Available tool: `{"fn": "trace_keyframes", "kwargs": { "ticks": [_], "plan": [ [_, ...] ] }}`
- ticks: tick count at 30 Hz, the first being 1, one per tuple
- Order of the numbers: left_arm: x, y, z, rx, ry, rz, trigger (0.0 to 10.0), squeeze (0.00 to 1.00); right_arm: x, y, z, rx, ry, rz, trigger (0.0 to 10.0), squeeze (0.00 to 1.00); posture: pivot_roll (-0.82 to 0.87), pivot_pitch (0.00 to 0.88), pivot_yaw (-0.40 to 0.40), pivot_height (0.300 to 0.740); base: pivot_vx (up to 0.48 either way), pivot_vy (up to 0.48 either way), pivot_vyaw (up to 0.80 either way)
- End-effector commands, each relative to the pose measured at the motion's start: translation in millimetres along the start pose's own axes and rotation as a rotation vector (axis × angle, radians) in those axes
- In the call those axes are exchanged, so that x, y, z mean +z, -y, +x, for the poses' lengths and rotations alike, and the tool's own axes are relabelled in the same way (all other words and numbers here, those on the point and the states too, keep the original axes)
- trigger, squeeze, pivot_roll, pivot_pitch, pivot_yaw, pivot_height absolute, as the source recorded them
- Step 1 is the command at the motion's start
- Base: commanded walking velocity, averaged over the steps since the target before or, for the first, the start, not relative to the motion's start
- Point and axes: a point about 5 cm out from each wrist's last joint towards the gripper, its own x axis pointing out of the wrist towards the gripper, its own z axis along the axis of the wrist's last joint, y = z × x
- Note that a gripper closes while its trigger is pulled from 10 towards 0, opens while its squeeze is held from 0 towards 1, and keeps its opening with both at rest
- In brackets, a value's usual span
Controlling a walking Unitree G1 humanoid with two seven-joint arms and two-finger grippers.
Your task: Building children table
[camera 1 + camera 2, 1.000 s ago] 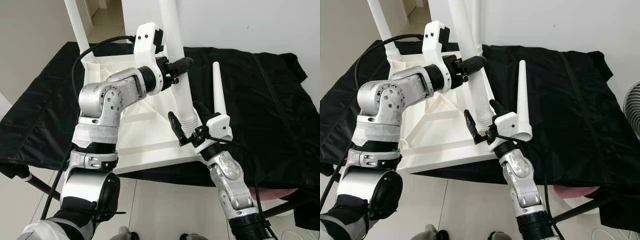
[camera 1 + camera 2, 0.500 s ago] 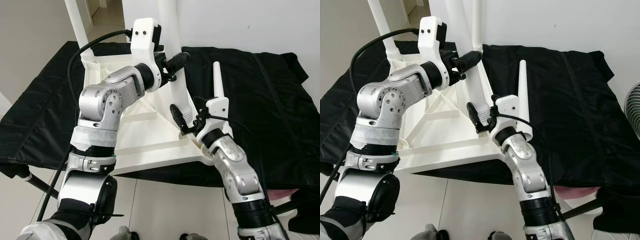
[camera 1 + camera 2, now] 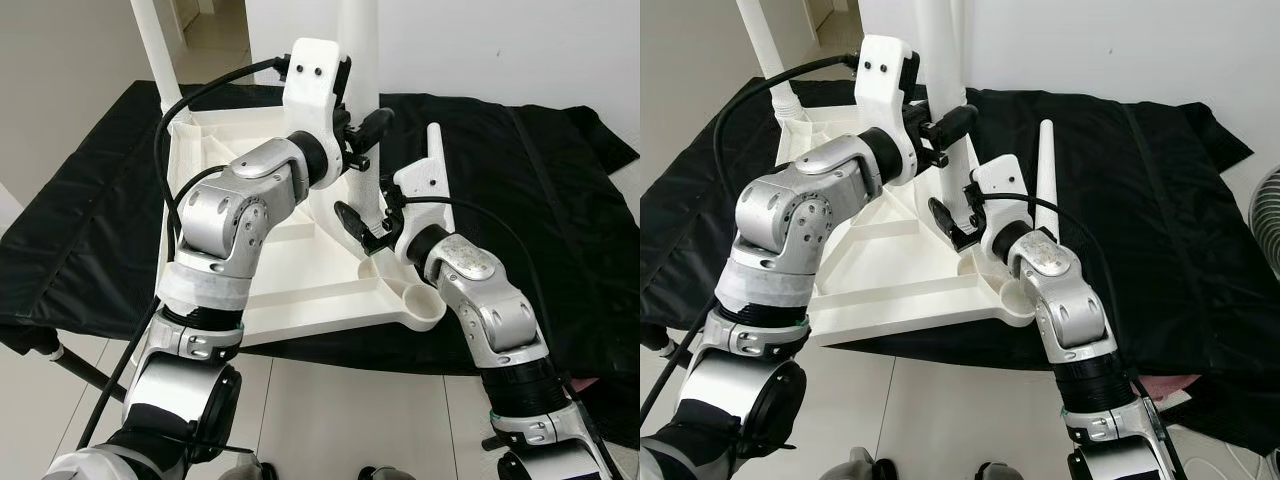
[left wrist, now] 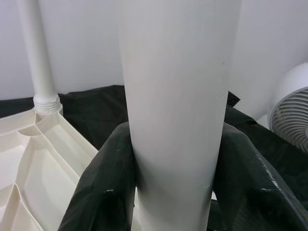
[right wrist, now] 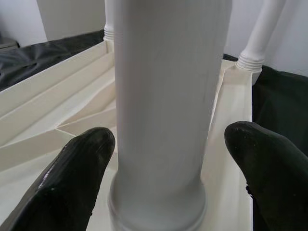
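One white table leg (image 3: pixel 362 90) is held upright over the upturned white tabletop (image 3: pixel 300 290), which lies on a black cloth (image 3: pixel 540 190). The left gripper (image 4: pixel 175 185) pinches this leg partway up, fingers tight on both sides. Lower, near the leg's base, the right gripper (image 5: pixel 168 168) brackets it with fingers spread, not touching. Another leg (image 3: pixel 434 150) lies just beside the right wrist.

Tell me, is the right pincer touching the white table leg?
Apart. The right wrist view shows gaps between both fingers and the table leg.
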Motion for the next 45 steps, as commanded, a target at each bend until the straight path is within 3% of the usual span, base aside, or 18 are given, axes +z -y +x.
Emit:
{"fn": "trace_keyframes", "kwargs": {
  "ticks": [1,14,34,35,37,38,39,40,42,43,45],
  "plan": [
    [5,6.1,-0.6,-0.013,0.033,0.028,10.0,0.0,-1,-2.6,2.4,0.016,-0.029,0.005,10.0,0.0,-0.1,0.068,0.026,0.74,0.0,0.0,0.0],
    [8,22.4,0.8,-0.035,0.058,0.048,10.0,0.0,6,0.9,14.0,-0.002,-0.081,0.027,10.0,0.0,-0.1,0.067,0.027,0.74,0.0,0.0,0.0],
    [5,28.9,1.5,-0.042,0.056,0.047,10.0,0.0,25,0.2,20.4,-0.013,0.009,0.016,10.0,0.0,-0.1,0.067,0.021,0.74,0.0,0.0,0.0],
    [5,29.0,1.6,-0.042,0.056,0.048,10.0,0.0,27,-0.1,20.2,-0.011,0.022,0.012,8.0,0.0,-0.1,0.067,0.021,0.74,0.0,0.0,0.0],
    [5,29.1,1.6,-0.042,0.056,0.049,10.0,0.0,28,-0.4,19.9,-0.008,0.037,0.007,8.0,0.0,-0.1,0.067,0.021,0.74,0.0,0.0,0.0],
    [5,28.9,2.0,-0.042,0.054,0.048,10.0,0.0,29,-0.4,20.0,-0.007,0.04,0.007,7.1,0.0,-0.1,0.066,0.022,0.74,0.0,0.0,0.0],
    [5,28.7,2.2,-0.042,0.053,0.047,10.0,0.0,29,-0.3,20.1,-0.006,0.04,0.007,7.1,0.0,-0.1,0.066,0.022,0.74,0.0,0.0,0.0],
    [4,28.6,2.5,-0.041,0.051,0.047,10.0,0.0,29,-0.4,20.0,-0.005,0.041,0.009,4.4,0.0,-0.1,0.066,0.022,0.74,0.0,0.0,0.0],
    [4,28.6,2.7,-0.04,0.051,0.047,10.0,0.0,29,-0.4,20.0,-0.004,0.042,0.01,4.4,0.0,-0.1,0.066,0.022,0.74,0.0,0.0,0.0],
    [4,28.5,2.7,-0.039,0.05,0.048,10.0,0.0,29,-0.3,19.7,-0.007,0.045,0.009,8.0,0.0,-0.1,0.066,0.022,0.74,0.0,0.0,0.0],
    [3,28.5,2.7,-0.038,0.049,0.049,10.0,0.0,30,-0.2,19.6,-0.009,0.047,0.008,8.0,0.0,-0.1,0.066,0.022,0.74,0.0,0.0,0.0]
  ]
}}
